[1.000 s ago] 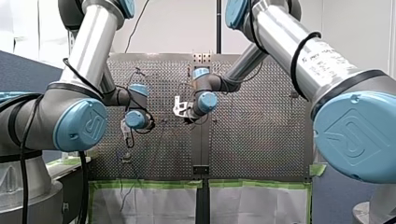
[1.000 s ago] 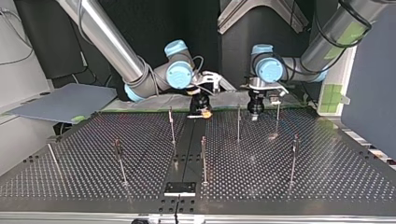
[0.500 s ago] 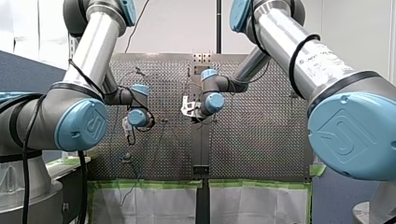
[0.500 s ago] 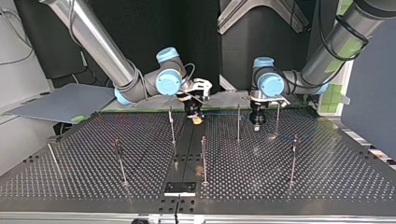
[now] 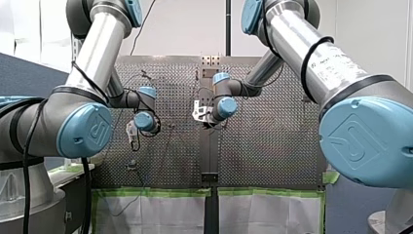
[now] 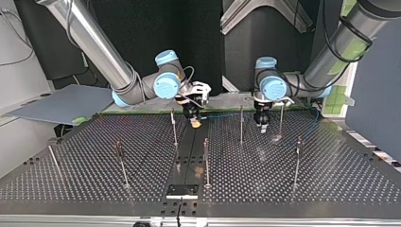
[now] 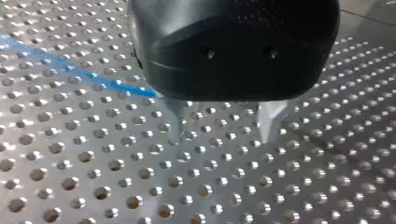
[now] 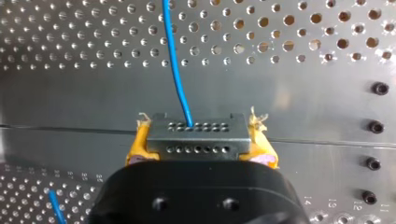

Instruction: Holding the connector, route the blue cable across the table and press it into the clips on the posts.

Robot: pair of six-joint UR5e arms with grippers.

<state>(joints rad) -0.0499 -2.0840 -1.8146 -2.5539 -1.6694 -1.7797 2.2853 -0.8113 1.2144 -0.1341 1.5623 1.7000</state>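
In the right wrist view my right gripper [image 8: 198, 151] is shut with its yellow pads on a grey connector [image 8: 196, 135]. The blue cable [image 8: 175, 60] leaves the connector's face and runs ahead over the perforated table. In the top view that gripper [image 6: 194, 123] hangs low over the table's middle strip. My left gripper [image 7: 222, 133] stands open just above the table with nothing between its metal fingers [image 7: 175, 122]. The blue cable [image 7: 88, 72] lies beside it, passing behind one finger. In the top view the cable [image 6: 283, 113] stretches behind the far posts toward the right.
Several thin posts stand on the table, among them one [image 6: 174, 127] next to my right gripper, one [image 6: 241, 125] beside my left gripper [image 6: 263, 127], and one [image 6: 206, 161] nearer the middle. A black plate [image 6: 182, 191] sits at the near edge.
My right gripper has carried the connector toward the top view's left. My left gripper has come down close to the table. The blue cable now shows behind the far posts.
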